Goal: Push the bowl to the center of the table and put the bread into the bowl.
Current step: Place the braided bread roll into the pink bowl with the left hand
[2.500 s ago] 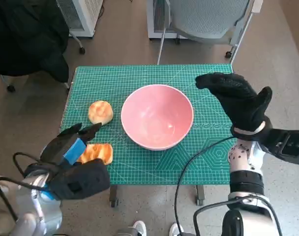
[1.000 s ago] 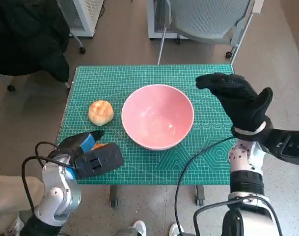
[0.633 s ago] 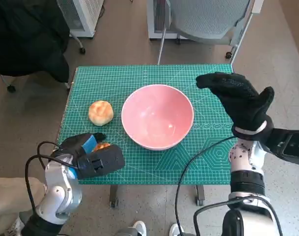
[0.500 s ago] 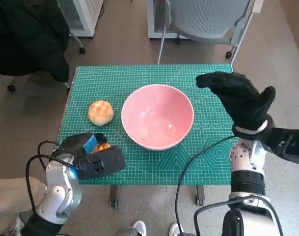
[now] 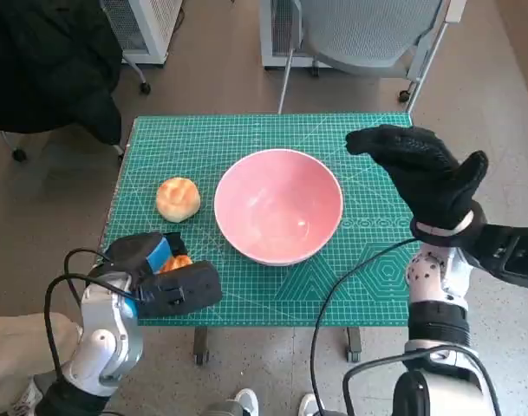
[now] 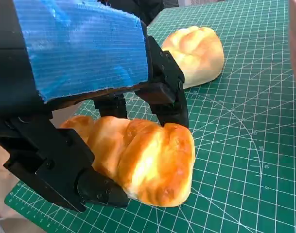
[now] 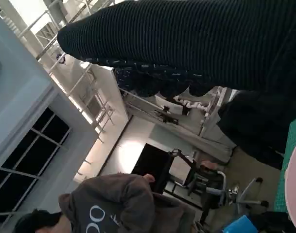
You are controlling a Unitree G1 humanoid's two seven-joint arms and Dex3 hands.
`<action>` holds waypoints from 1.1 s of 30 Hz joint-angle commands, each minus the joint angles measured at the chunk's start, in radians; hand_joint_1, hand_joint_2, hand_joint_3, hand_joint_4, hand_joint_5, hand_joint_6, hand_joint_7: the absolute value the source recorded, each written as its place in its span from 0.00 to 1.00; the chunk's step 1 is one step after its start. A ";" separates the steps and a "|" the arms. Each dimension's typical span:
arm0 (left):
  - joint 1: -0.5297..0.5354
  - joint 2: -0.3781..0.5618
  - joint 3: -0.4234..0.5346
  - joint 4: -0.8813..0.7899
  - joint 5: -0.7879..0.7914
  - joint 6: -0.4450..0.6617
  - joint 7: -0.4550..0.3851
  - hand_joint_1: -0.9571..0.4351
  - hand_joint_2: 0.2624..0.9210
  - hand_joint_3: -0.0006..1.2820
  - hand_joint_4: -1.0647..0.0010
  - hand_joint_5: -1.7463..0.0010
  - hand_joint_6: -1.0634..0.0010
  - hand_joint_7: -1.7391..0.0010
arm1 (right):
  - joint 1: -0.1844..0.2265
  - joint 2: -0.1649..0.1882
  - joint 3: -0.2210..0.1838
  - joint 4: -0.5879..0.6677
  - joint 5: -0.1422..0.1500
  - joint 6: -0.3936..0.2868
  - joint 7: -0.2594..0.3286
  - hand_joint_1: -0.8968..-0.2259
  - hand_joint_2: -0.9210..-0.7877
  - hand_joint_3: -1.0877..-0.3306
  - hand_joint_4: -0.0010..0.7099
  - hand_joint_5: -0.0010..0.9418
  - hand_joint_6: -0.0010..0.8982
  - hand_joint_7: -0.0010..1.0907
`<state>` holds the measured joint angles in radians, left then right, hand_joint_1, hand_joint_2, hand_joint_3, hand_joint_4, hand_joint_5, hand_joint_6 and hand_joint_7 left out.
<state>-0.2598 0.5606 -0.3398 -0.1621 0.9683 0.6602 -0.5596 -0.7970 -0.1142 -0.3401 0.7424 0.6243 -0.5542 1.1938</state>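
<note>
Where the surface's near-left corner lies, bread (image 6: 148,165) is clasped by left hand (image 5: 151,264); right hand (image 5: 420,173) held spread, empty, beside bowl (image 5: 278,205).

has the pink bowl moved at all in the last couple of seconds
No. The pink bowl sits at the same spot on the green mat, its rim just as far from the round bun.

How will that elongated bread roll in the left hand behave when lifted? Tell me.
Probably soft and light: the elongated roll looks puffy and glazed, so the left hand may dent it. Its flat underside on the mat suggests it is unlikely to roll.
</note>
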 commanded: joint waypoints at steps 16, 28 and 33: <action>0.007 0.037 0.142 -0.418 0.029 0.012 -0.154 0.69 0.63 0.37 0.31 0.24 0.33 0.42 | 0.020 0.000 -0.002 0.018 -0.003 0.010 0.000 0.38 0.00 0.61 0.28 0.00 0.30 0.00; -0.207 0.031 0.224 -0.491 -0.037 -0.104 -0.156 0.69 0.59 0.37 0.25 0.29 0.29 0.46 | 0.009 0.001 -0.004 0.035 -0.002 -0.007 0.014 0.41 0.00 0.60 0.28 0.00 0.29 0.00; -0.316 -0.002 0.203 -0.451 -0.033 -0.124 -0.147 0.69 0.64 0.31 0.23 0.31 0.30 0.45 | 0.004 0.001 -0.004 0.043 -0.003 -0.016 0.019 0.41 0.00 0.60 0.28 0.00 0.29 0.00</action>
<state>-0.5151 0.5778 -0.1252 -0.6328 0.9377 0.5504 -0.7167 -0.7989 -0.1131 -0.3434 0.7697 0.6246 -0.5658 1.1995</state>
